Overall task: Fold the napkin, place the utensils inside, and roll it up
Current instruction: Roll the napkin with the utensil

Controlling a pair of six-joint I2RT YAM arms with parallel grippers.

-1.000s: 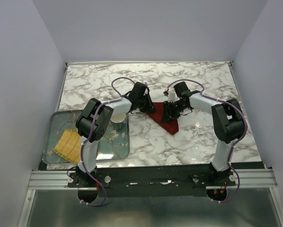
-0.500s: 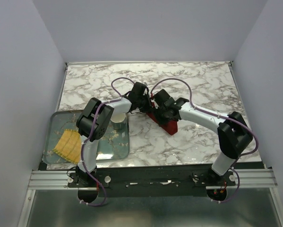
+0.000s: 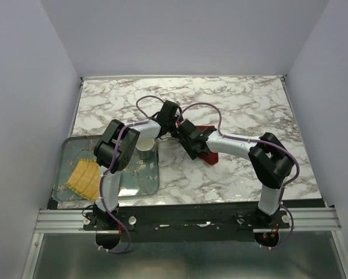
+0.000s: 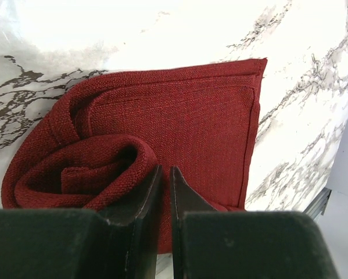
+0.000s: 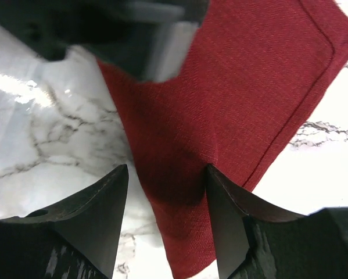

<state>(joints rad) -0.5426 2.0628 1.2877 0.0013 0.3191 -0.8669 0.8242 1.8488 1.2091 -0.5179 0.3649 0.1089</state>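
The napkin (image 4: 185, 122) lies at the middle of the marble table (image 3: 249, 104). In the left wrist view 1 end is curled into a loose roll at 8 o'clock, and a flat flap runs toward 2 o'clock. The left gripper (image 4: 164, 174) is narrowed to a slit at the roll's edge, apparently nipping a fold. The right gripper (image 5: 167, 170) hangs spread over the flap, grasping nothing. No utensils show. Rolling looks to be the step in hand. Next, the roll needs turning evenly toward 2 o'clock.

Robot lab cell: plain walls (image 3: 179, 35), aluminium rail (image 3: 313, 218), marble-print table (image 3: 249, 99).
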